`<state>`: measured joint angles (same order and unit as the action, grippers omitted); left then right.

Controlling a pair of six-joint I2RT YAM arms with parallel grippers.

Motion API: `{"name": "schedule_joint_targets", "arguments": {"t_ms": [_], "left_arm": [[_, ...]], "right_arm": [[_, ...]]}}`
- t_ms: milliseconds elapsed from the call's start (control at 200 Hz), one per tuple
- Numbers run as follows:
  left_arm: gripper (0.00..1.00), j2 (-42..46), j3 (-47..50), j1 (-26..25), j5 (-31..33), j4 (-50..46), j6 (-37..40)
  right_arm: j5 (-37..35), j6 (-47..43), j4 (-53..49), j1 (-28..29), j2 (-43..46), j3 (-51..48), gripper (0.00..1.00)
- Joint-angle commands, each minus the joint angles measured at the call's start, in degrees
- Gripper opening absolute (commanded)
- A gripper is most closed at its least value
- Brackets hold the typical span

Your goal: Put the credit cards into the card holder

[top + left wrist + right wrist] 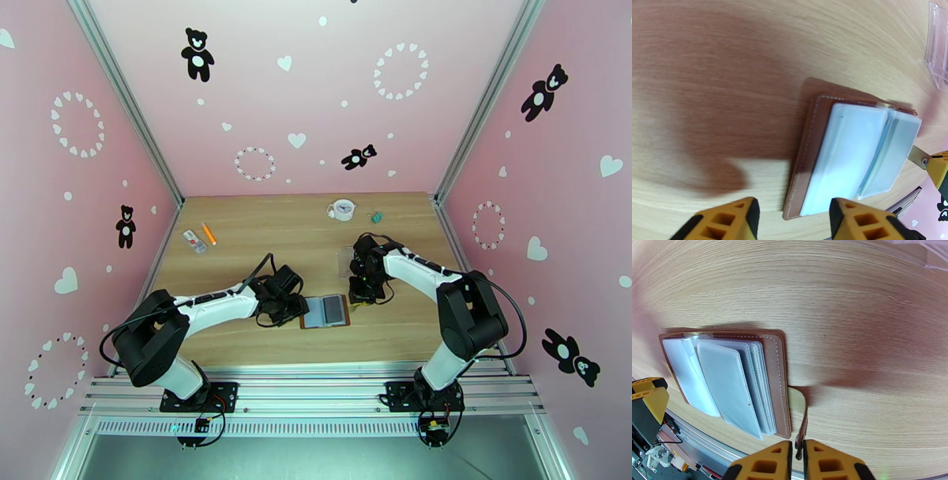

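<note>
Looking down at the card holder (pixel 325 312) lying open and flat on the tabletop (pixel 261 229), toward the near edge and between the two arms. Showing pale, cloudy plastic sleeves (pixel 853 150) fanned over brown leather (white stitching running along the border). Finding the left hand (pixel 295 308) just left of the holder, hanging low over the wood, spreading its yellow fingers (pixel 738 216) wide and gripping nothing. Finding the right hand (pixel 364 298) just right of the holder, squeezing its fingertips (pixel 829 463) nearly together and pinching the end of the snap strap (pixel 802 419), the strap stretching from the holder's edge straight into that grip. Noticing a clear plastic pouch (pixel 346 260) lying just behind the right hand. Spotting, well apart near the far edge, a small white round object (pixel 341 209) beside a tiny green one (pixel 377 215), and off to the left an orange pen (pixel 208 233) lying next to a small white item (pixel 194 241).
</note>
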<state>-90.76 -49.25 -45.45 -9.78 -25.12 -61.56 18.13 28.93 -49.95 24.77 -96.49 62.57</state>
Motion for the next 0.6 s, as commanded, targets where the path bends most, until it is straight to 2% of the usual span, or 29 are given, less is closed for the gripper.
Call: {"name": "schedule_joint_targets", "arguments": {"t_ms": [0,200,335,596], "left_arm": [[0.52,-0.8,-1.1,0.3,0.9,-1.3,0.5],[0.52,-0.9,-1.3,0.3,0.9,-1.1,0.5],[0.52,-0.8,-1.4,0.3,1.2,-1.2,0.3],[0.53,-2.9,-2.5,0.3,2.2,-1.2,1.4]], "right_arm": [[0.3,-0.3,-1.4,0.1,1.5,-0.5,0.12],[0.3,-0.4,-1.3,0.1,1.4,-0.9,0.08],[-0.3,-0.5,-1.1,0.1,1.7,-0.9,0.00],[-0.6,-0.3,-1.0,0.1,1.0,-0.4,0.00]]}}
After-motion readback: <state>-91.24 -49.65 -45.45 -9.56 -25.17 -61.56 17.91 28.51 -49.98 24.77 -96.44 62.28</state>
